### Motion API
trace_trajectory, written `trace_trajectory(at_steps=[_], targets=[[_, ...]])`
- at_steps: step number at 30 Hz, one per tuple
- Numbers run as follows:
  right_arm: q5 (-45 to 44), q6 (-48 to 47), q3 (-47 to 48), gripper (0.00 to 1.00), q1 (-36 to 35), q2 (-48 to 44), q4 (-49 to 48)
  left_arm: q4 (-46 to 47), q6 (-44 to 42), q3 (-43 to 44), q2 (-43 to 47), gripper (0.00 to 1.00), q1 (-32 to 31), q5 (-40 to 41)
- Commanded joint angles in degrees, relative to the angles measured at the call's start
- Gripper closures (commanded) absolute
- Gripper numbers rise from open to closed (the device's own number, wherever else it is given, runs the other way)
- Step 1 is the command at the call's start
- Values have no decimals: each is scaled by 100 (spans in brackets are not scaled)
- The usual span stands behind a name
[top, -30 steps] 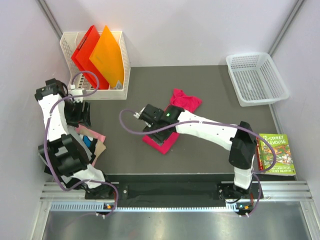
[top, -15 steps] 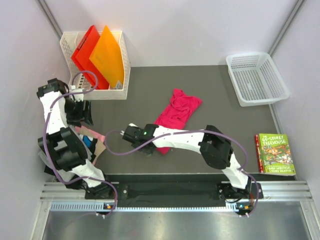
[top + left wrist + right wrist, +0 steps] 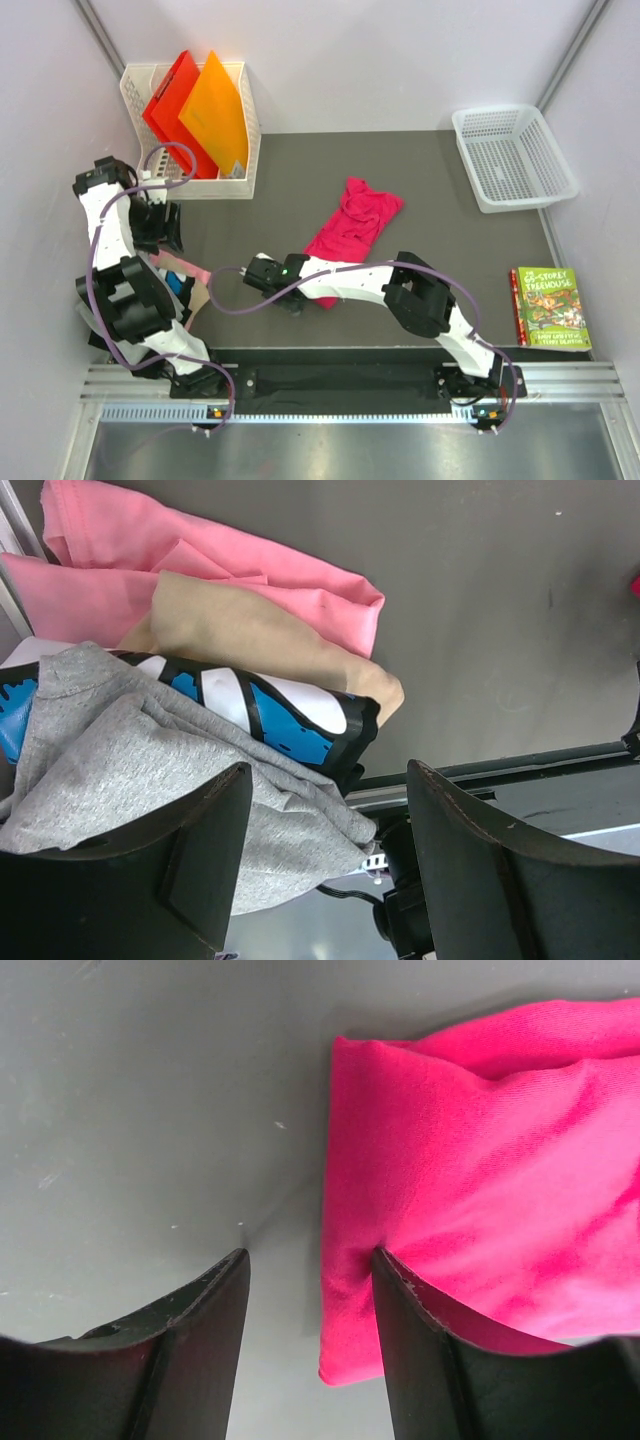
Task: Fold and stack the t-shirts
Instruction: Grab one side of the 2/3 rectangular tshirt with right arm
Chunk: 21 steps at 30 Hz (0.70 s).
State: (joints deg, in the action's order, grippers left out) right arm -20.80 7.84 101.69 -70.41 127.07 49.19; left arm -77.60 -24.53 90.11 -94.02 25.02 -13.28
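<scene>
The bright magenta t-shirt (image 3: 352, 228) lies crumpled in a long strip on the dark table. My right gripper (image 3: 292, 302) is at its near-left corner and stands open. In the right wrist view one of its fingers (image 3: 425, 1330) presses on the magenta t-shirt (image 3: 480, 1140) while the other rests on bare table, with the shirt's edge between them. My left gripper (image 3: 160, 228) hangs open over the pile of folded t-shirts (image 3: 185, 282) at the table's left edge. The left wrist view shows the grey (image 3: 120, 770), blue-patterned (image 3: 290, 720), tan (image 3: 250, 630) and pale pink (image 3: 150, 570) ones.
A white file holder (image 3: 240, 175) with red and orange folders stands at the back left. At the back right is a white basket (image 3: 515, 158). A green book (image 3: 550, 308) lies at the right edge. A metal rail (image 3: 350, 380) runs along the near edge.
My right arm has swung from on top of the magenta t-shirt down to its near-left corner, and its jaws have narrowed a little. The left arm has barely moved.
</scene>
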Motion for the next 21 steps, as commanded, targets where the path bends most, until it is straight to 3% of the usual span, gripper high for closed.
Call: trace_trajectory(at_steps=[1,21], targets=[[-100,-71,97,49,106,81,-225,-378,-104,253,208,32,3,18],[137,-177,-70,54,458,55,-234,-334,-122,297,147,31,3,71]])
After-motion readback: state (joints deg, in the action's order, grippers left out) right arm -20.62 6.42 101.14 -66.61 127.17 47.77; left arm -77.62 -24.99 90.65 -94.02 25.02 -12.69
